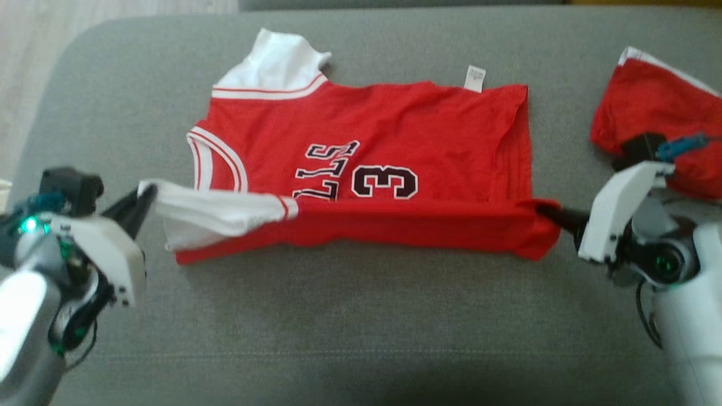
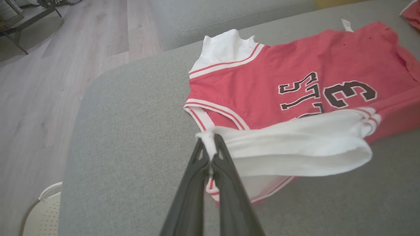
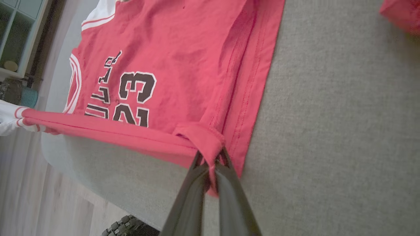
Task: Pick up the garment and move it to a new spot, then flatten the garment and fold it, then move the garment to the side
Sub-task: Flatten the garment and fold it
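Observation:
A red basketball jersey (image 1: 395, 129) with white trim and black lettering lies spread on the grey sofa seat (image 1: 361, 316). Its near edge is lifted and stretched taut between my two grippers, folding over the lower part of the print. My left gripper (image 1: 148, 194) is shut on the jersey's white shoulder strap (image 2: 288, 144) at the left end. My right gripper (image 1: 544, 213) is shut on the jersey's red hem corner (image 3: 203, 139) at the right end. The other white shoulder strap (image 1: 276, 59) lies flat at the far left.
A second red garment with white trim (image 1: 660, 113) lies bunched at the right of the seat, just beyond my right arm. Wooden floor (image 2: 42, 82) runs past the sofa's left edge, where a pale wicker basket (image 2: 42, 213) stands low by the sofa.

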Controlling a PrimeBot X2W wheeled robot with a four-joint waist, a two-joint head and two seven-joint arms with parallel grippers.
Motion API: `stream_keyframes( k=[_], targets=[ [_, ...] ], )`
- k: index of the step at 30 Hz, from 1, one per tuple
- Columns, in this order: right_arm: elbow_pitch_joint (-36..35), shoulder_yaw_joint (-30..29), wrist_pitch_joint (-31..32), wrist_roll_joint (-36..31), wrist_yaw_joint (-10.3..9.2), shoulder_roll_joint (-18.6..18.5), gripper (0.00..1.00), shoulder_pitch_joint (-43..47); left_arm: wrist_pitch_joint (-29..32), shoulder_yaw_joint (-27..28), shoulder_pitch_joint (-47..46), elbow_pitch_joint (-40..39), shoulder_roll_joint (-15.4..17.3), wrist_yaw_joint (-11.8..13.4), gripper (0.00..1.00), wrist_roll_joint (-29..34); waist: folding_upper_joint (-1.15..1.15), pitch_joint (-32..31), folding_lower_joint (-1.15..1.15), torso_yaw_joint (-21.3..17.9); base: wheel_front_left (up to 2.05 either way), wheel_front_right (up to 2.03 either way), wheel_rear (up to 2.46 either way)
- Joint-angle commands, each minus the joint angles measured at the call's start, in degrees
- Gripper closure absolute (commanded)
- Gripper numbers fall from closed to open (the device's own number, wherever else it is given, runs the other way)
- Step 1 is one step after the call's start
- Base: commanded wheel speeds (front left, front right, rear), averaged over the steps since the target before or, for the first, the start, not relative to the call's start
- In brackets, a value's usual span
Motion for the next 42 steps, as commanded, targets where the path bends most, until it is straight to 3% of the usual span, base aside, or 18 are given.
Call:
stream_keyframes(
  k=[1,12,22,23,24,25,26,30,32,38,42],
  targets=[
    [-1.5,0.4,-0.7,-0.5,0.37,-0.3,1.00,-2.7,0.1,2.6,-4.4,-0.5,2.2,0.1,1.00,0.7,0.00,1.4,0.00,-0.4,0.00,0.00,0.00],
    [3.5,4.7,-5.4,-1.7,0.37,0.7,1.00,-9.6,2.1,-3.2,-14.7,10.0,0.3,-1.9,1.00,6.1,0.00,5.6,0.00,-1.5,0.00,0.00,0.00],
    [7.0,10.6,-9.1,-0.9,0.37,0.0,1.00,-13.3,0.0,-6.6,-21.5,20.4,-3.2,-2.3,1.00,9.7,0.00,8.1,0.00,-1.9,0.00,0.00,0.00],
    [7.3,11.1,-9.6,-0.9,0.37,-0.1,0.64,-13.6,-0.3,-6.9,-22.0,21.4,-3.7,-2.3,0.97,9.9,0.00,8.3,0.00,-1.9,0.00,0.00,0.00],
    [7.6,11.5,-10.4,-1.0,0.37,-0.2,0.00,-14.0,-0.5,-7.1,-22.5,22.4,-4.2,-2.3,0.67,10.1,0.00,8.4,0.00,-1.8,0.00,0.00,0.00],
    [7.9,11.7,-11.2,-0.9,0.37,-0.3,0.00,-14.3,-1.0,-7.3,-23.1,23.3,-4.7,-2.1,0.28,10.3,0.00,8.6,0.00,-1.8,0.00,0.00,0.00],
    [8.3,11.8,-12.1,-0.9,0.37,-0.3,0.00,-14.6,-1.6,-7.3,-23.6,24.3,-5.3,-1.7,0.00,10.4,0.00,8.8,0.00,-1.7,0.00,0.00,0.00],
    [10.6,11.2,-16.0,-0.1,0.37,0.2,0.00,-14.9,-6.4,-7.5,-25.4,27.5,-7.5,0.6,0.00,11.8,0.00,8.3,0.00,-1.4,0.00,0.00,0.00],
    [12.0,10.1,-20.0,0.3,0.37,0.8,0.00,-14.8,-11.2,-6.5,-26.0,29.1,-9.0,2.9,0.00,11.8,0.00,7.3,0.00,-1.2,0.00,0.00,0.00],
    [11.0,8.8,-30.3,0.7,0.37,0.9,0.00,-12.8,-20.7,-0.6,-24.1,28.6,-12.5,6.7,0.00,6.4,0.00,4.4,0.00,-0.9,0.00,0.00,0.00],
    [8.4,7.7,-40.2,-1.0,0.37,0.3,0.00,-9.2,-24.8,4.0,-19.7,23.5,-15.5,8.5,0.00,1.8,0.00,1.6,0.00,-0.5,0.00,0.00,0.00]
  ],
)
